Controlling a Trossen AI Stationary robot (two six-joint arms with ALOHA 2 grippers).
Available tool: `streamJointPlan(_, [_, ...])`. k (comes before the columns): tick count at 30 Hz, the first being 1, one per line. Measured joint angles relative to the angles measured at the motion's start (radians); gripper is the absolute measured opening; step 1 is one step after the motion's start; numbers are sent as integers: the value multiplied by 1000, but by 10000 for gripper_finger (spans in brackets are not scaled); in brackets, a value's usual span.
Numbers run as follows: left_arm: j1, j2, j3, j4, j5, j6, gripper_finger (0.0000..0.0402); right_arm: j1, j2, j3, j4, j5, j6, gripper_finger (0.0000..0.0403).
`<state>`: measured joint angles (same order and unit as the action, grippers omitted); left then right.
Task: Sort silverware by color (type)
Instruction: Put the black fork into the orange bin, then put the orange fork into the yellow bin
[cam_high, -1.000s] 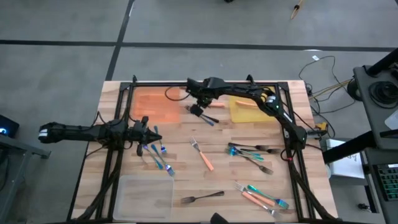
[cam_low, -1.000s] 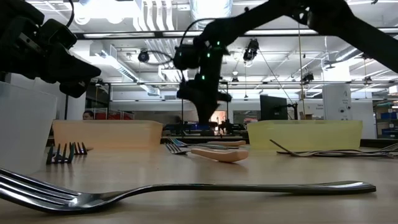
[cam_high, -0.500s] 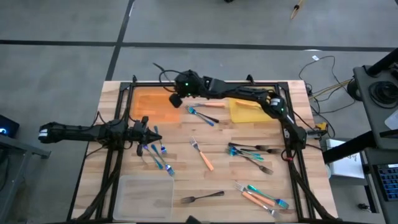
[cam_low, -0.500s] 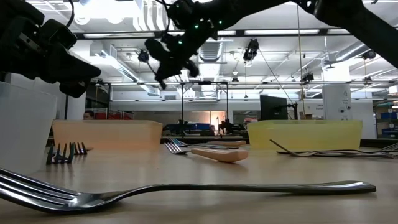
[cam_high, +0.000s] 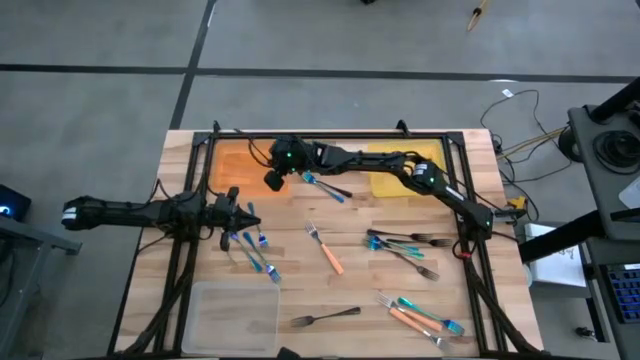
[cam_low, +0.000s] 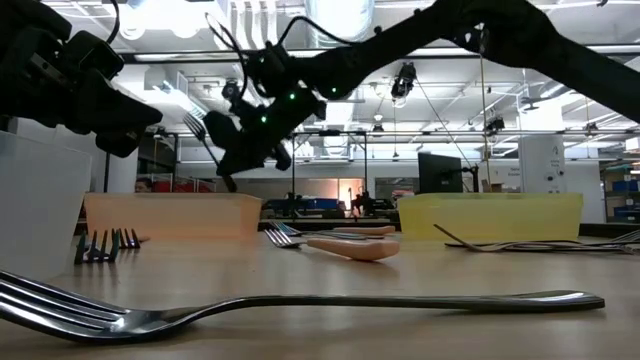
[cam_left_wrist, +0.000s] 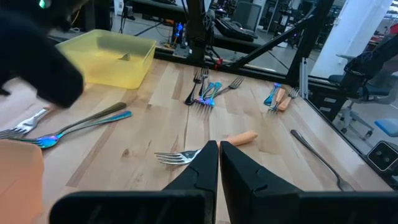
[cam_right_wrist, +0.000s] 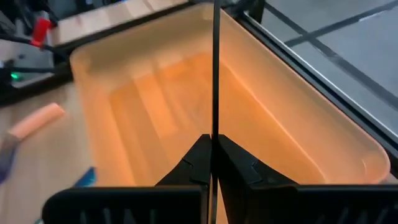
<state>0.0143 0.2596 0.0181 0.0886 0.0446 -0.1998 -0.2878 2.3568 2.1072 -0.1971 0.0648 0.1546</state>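
High view: right fingers (cam_high: 272, 180) clenched on a fork (cam_right_wrist: 215, 68) over the empty orange tray (cam_high: 240, 165); most silverware unsorted.

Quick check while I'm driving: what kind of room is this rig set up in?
Probably a robotics lab or workshop: the low view shows a large hall with strip lights and exposed ceiling ducting; monitors and equipment stands sit behind the wooden table.
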Motion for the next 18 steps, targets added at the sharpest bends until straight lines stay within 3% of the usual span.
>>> streamJointPlan(8, [0, 0, 0, 0, 0, 0, 0, 1, 30, 14, -13, -48, 27, 15])
streamJointPlan(18, [0, 0, 0, 0, 0, 0, 0, 0, -8, 14, -105, -50, 8, 72])
